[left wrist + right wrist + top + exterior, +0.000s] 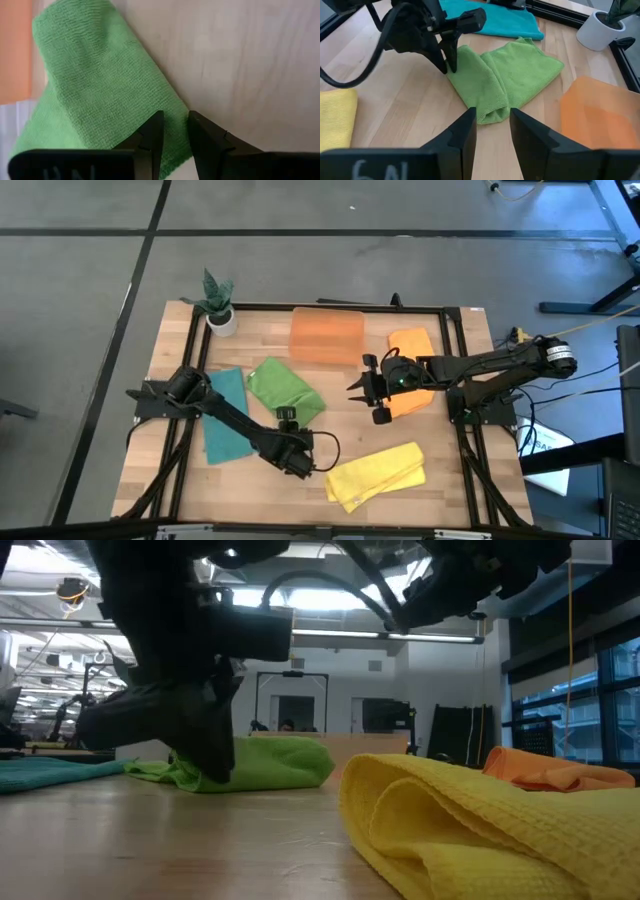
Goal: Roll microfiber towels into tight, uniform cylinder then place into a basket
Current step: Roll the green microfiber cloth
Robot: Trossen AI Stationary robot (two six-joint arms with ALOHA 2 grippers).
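Observation:
The green towel (285, 390) lies loosely folded on the table's middle, in front of the orange basket (327, 335). My left gripper (175, 120) slants down at the towel's near edge (451, 70), fingers open a little, the hem showing in the gap. My right gripper (492, 125) hangs open above the table to the towel's right, holding nothing. A teal towel (225, 415) lies flat at the left. A yellow towel (378, 475) lies folded near the front edge. An orange towel (415, 345) lies under my right arm. My left gripper comes at the green towel's near edge (172, 150) slanting down from the table's left side, one fingertip (155, 125) over the cloth and the other beside the hem. Whether the fingertips touch the cloth, I cannot tell. The towel lies slack on the table.
A white pot with a green plant (220, 315) stands at the far left corner. A black frame (330, 307) runs around the tabletop. Bare wood (330, 430) shows between the green and yellow towels.

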